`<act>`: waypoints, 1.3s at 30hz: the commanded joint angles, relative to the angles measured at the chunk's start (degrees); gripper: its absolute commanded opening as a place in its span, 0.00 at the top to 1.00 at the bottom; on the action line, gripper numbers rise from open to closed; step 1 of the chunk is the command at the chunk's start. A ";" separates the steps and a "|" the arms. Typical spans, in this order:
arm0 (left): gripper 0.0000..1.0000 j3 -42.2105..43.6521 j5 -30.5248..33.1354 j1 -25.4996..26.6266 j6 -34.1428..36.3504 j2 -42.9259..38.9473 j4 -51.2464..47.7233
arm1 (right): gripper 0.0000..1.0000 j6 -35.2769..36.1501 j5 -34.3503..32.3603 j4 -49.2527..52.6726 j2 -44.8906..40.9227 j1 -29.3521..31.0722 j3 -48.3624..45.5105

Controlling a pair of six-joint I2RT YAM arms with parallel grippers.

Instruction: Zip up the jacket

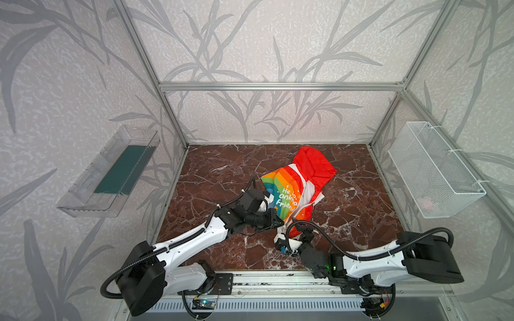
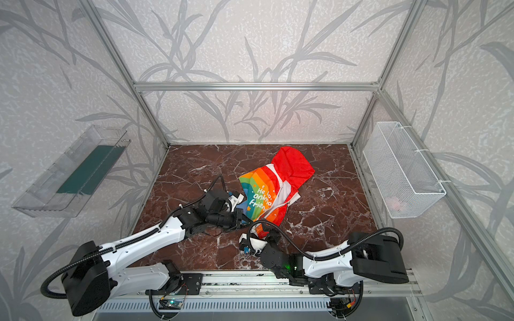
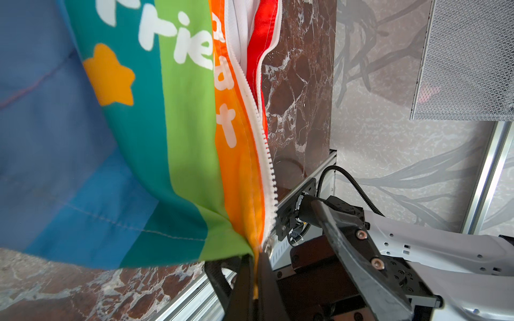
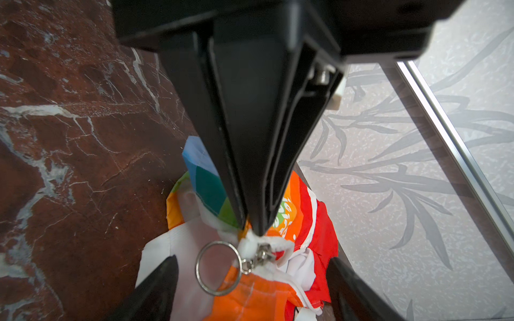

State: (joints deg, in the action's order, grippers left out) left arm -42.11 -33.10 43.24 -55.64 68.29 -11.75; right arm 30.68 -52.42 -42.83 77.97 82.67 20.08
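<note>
The left gripper (image 3: 255, 259) is clamped on the bottom hem of the rainbow-striped jacket (image 1: 283, 194), which is sprawled mid-table on the marble tabletop (image 1: 222, 172) with its red hood (image 1: 314, 164) toward the back wall. The right gripper (image 4: 251, 259) stands spread either side of the zipper ring (image 4: 218, 268).
</note>
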 commanded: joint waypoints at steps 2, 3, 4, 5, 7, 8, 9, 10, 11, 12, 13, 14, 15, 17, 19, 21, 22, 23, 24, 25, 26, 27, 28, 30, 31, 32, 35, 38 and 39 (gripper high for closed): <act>1.00 0.92 0.08 -0.37 -0.62 -1.85 0.67 | 0.16 -1.48 0.12 -4.46 0.01 -0.41 0.93; 1.00 1.02 0.01 -0.35 -0.67 -1.93 0.76 | 0.16 -1.58 0.21 -4.53 -0.20 -0.35 1.02; 1.00 1.04 0.05 -0.38 -0.62 -1.88 0.75 | 0.16 -1.58 0.15 -4.46 -0.40 -0.39 1.10; 1.00 1.07 0.02 -0.35 -0.71 -1.88 0.69 | 0.16 -1.52 0.13 -4.41 -0.67 -0.32 1.26; 1.00 1.23 0.13 -0.35 -0.55 -2.19 0.65 | 0.16 -2.10 0.15 -1.46 -1.82 -0.41 2.35; 1.00 1.26 0.24 -0.35 -0.45 -2.34 0.59 | 0.16 -2.71 0.22 -0.31 -2.30 -0.58 2.75; 1.00 1.33 0.40 -0.37 -0.44 -2.54 0.59 | 0.16 -3.11 0.13 -0.24 -2.71 -0.67 2.73; 1.00 1.43 0.49 -0.35 -0.37 -2.62 0.58 | 0.16 -3.15 0.13 -0.46 -3.05 -0.68 2.47; 1.00 1.54 0.54 -0.33 -0.35 -2.81 0.59 | 0.16 -3.04 0.05 -0.76 -3.34 -0.68 2.34; 1.00 1.63 0.50 -0.41 -0.35 -2.88 0.59 | 0.16 -2.93 -0.07 -0.57 -3.44 -0.69 2.46; 1.00 1.69 0.50 -0.42 -0.35 -2.90 0.59 | 0.17 -2.70 -0.10 -0.35 -3.59 -0.67 2.63; 1.00 1.77 0.45 -0.37 -0.39 -2.90 0.64 | 0.17 -2.55 -0.13 -0.24 -3.82 -0.71 2.89; 1.00 1.77 0.34 -0.40 -0.57 -2.90 0.62 | 0.18 -2.76 0.00 1.71 -4.22 -0.72 3.10; 1.00 1.68 0.25 -0.42 -0.44 -2.94 0.59 | 0.20 -3.08 0.24 3.08 -4.98 -0.74 3.35; 1.00 1.68 0.39 -0.44 -0.35 -3.07 0.52 | 0.22 -3.74 1.64 4.32 -5.63 -0.73 3.39; 1.00 1.70 0.49 -0.44 -0.33 -3.09 0.49 | 0.23 -4.20 2.11 5.23 -6.08 -0.73 3.30; 1.00 1.70 0.49 -0.41 -0.33 -3.06 0.50 | 0.24 -4.43 2.28 5.70 -6.36 -0.70 3.21; 1.00 1.69 0.52 -0.42 -0.26 -3.09 0.48 | 0.25 -4.59 2.56 6.11 -6.64 -0.71 3.22; 1.00 1.77 0.52 -0.44 -0.26 -3.12 0.50 | 0.26 -4.66 2.78 6.49 -6.93 -0.69 3.22; 1.00 1.83 0.54 -0.40 -0.26 -3.09 0.49 | 0.27 -4.81 3.00 6.90 -7.13 -0.68 3.33; 1.00 1.88 0.50 -0.43 -0.27 -3.15 0.57 | 0.29 -4.96 3.02 7.37 -7.30 -0.75 3.30; 1.00 1.94 0.56 -0.44 -0.31 -3.17 0.66 | 0.31 -5.29 3.01 7.69 -7.46 -0.74 3.31; 1.00 1.96 0.57 -0.44 -0.28 -3.25 0.72 | 0.33 -5.51 3.02 8.05 -7.65 -0.69 3.31; 1.00 1.91 0.57 -0.44 -0.25 -3.17 0.59 | 0.38 -6.36 3.02 8.47 -8.08 -0.68 3.00; 1.00 1.93 0.51 -0.44 -0.18 -3.23 0.49 | 0.40 -6.70 3.07 8.51 -8.26 -0.74 2.80; 1.00 1.88 0.50 -0.44 -0.09 -3.25 0.42 | 0.42 -7.17 3.18 8.62 -8.63 -0.69 2.65; 1.00 1.80 0.55 -0.42 0.17 -3.30 0.06 | 0.50 -7.89 3.23 8.86 -9.47 -0.73 2.25; 1.00 1.89 0.73 -0.38 0.21 -3.29 -0.03 | 0.63 -8.09 3.55 8.59 -10.37 -0.73 1.81; 1.00 1.94 0.72 -0.41 0.09 -3.33 0.24 | 0.66 -8.02 3.49 8.59 -10.62 -0.72 1.72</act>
State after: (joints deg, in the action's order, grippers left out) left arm -41.08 -32.58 43.03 -55.61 66.17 -11.51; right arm 24.01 -48.40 -33.89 69.01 82.17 21.82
